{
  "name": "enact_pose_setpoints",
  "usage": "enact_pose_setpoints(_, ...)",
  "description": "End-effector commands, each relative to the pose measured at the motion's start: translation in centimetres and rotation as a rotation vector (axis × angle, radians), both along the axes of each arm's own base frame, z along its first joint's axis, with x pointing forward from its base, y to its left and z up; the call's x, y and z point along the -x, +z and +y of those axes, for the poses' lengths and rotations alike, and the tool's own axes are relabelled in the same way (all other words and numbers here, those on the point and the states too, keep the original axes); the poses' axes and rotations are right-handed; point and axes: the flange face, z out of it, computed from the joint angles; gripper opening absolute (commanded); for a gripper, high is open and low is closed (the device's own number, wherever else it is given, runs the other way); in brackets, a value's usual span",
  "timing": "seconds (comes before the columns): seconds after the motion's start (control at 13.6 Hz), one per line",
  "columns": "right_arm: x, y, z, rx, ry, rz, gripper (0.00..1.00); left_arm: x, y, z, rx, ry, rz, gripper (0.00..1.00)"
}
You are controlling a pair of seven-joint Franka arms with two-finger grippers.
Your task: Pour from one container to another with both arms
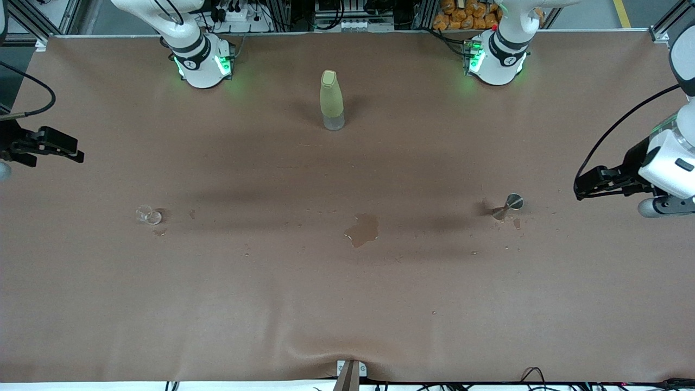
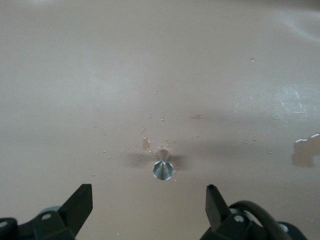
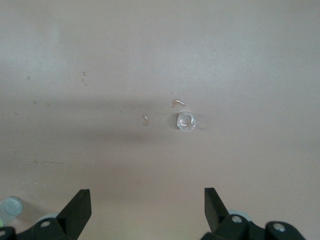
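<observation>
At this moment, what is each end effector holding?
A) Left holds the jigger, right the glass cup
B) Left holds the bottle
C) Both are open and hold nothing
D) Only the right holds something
C: the left end effector and right end effector are open, while jigger and glass cup rest on the table.

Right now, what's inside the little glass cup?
The glass cup looks empty: only its clear base and the brown table show through. A thin film of liquid cannot be ruled out. Droplets lie beside it.

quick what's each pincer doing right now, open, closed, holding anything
Left pincer: open, empty, above the table near the steel jigger.
Right pincer: open, empty, near the glass cup.
</observation>
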Motion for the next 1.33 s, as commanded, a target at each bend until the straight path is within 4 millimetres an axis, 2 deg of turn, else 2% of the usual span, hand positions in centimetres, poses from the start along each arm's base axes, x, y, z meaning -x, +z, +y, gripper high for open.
enact_pose_setpoints(0.0,-1.0,-1.2,0.8,-0.009,-0.004,-0.005,1.00,0.6,1.3,-1.0,0.008,-0.005,-0.007,1.00)
enact_pose_setpoints(0.15,-1.7,-3.8,1.8,-0.009,0.010,-0.017,1.00,0.6,1.3,-0.7,0.011,0.000,-0.007,1.00)
enact_pose_setpoints(0.29,-1.9,-5.4,2.1,-0.015,0.011,-0.022,1.00,0.5,1.2,-0.5,0.013,-0.002,-0.005,1.00)
enact_pose_setpoints(0.81,-2.3,-6.5,2.8,-0.018,0.021,-0.015,1.00,0.5,1.0,-1.0,0.010,-0.016,-0.002,1.00)
enact_pose_setpoints(1.25,-2.7,-7.2,3.3,-0.036,0.021,-0.019,1.00,0.2,0.7,0.2,0.051,-0.190,-0.006,1.00)
